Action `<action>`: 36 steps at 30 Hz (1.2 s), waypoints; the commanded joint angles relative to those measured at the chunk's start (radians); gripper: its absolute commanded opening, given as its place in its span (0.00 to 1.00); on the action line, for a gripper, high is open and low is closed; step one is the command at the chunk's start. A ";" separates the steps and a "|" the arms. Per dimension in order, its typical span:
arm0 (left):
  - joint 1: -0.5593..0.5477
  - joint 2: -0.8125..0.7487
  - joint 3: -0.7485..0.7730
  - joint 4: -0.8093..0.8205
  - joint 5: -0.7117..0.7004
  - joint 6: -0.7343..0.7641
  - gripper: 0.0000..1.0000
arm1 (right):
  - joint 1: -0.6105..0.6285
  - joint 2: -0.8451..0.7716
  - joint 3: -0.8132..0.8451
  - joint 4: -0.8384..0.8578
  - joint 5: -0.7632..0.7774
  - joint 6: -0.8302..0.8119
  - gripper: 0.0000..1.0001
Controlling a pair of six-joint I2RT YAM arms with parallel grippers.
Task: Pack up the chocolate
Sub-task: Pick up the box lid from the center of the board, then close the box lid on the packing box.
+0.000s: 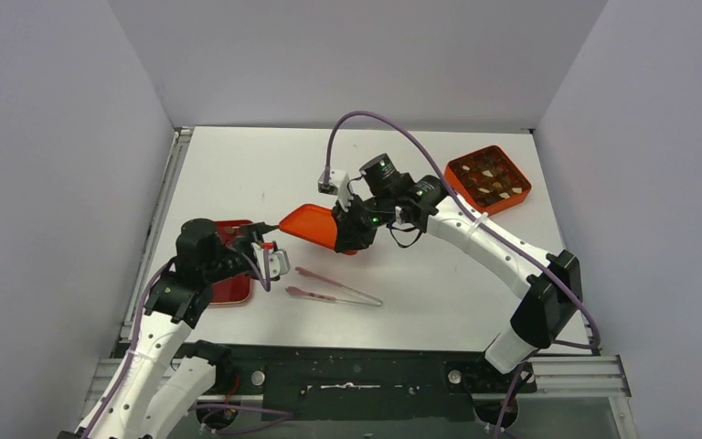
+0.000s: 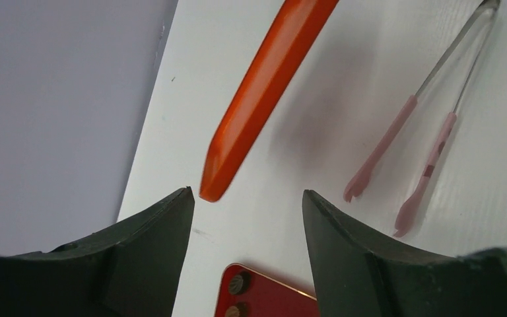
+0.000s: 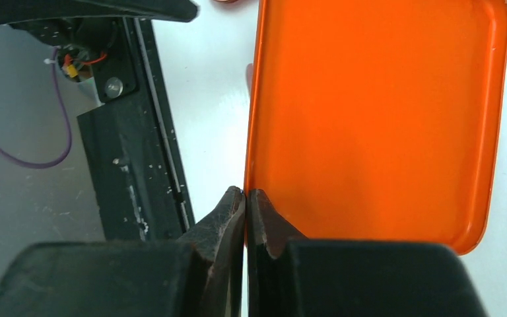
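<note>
On the bench we see the right gripper, jaws pinched on the lid's edge, holding it tilted aloft. The left gripper, jaws apart and empty, sits just short of the lid's corner. Tongs lie nearby. Chocolate sits in the far-right tray.

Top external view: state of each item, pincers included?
orange lid: raised, tilted, gripped at one edge
right pincer: shut on the orange lid
left pincer: open, empty, near the lid's free corner
orange box: uncovered, chocolate inside
pink tongs: lying flat, unheld
red tray: lying flat, partly hidden
</note>
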 commanded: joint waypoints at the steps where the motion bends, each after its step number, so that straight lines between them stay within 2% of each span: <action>1: -0.012 0.033 0.065 0.067 0.028 0.126 0.60 | 0.030 -0.024 0.068 -0.008 -0.066 -0.001 0.00; 4: -0.022 0.068 0.081 0.048 0.024 0.159 0.59 | 0.061 -0.023 0.090 -0.015 -0.064 -0.015 0.00; 8: -0.031 0.091 0.092 0.006 0.017 0.199 0.50 | 0.068 -0.028 0.122 -0.022 -0.061 -0.007 0.00; 12: -0.038 0.100 0.084 -0.003 -0.012 0.223 0.46 | 0.071 -0.051 0.129 -0.011 -0.061 -0.004 0.00; 19: -0.051 0.089 0.081 0.054 -0.045 0.158 0.14 | 0.073 -0.095 0.109 0.017 -0.041 0.017 0.02; 23: -0.064 0.070 0.094 0.062 -0.075 0.046 0.00 | 0.062 -0.134 0.071 0.129 0.116 0.161 0.17; 27: -0.065 0.022 0.046 0.191 -0.132 -0.172 0.00 | -0.005 -0.201 0.030 0.224 0.332 0.408 0.37; 31: -0.064 -0.018 -0.005 0.261 -0.205 -0.351 0.00 | -0.046 -0.281 -0.040 0.287 0.547 0.517 0.60; 34: -0.065 -0.044 -0.007 0.246 -0.249 -0.465 0.00 | -0.065 -0.326 -0.094 0.314 0.730 0.543 0.70; 36: -0.064 -0.065 -0.002 0.240 -0.279 -0.561 0.00 | -0.085 -0.344 -0.128 0.318 0.849 0.567 0.72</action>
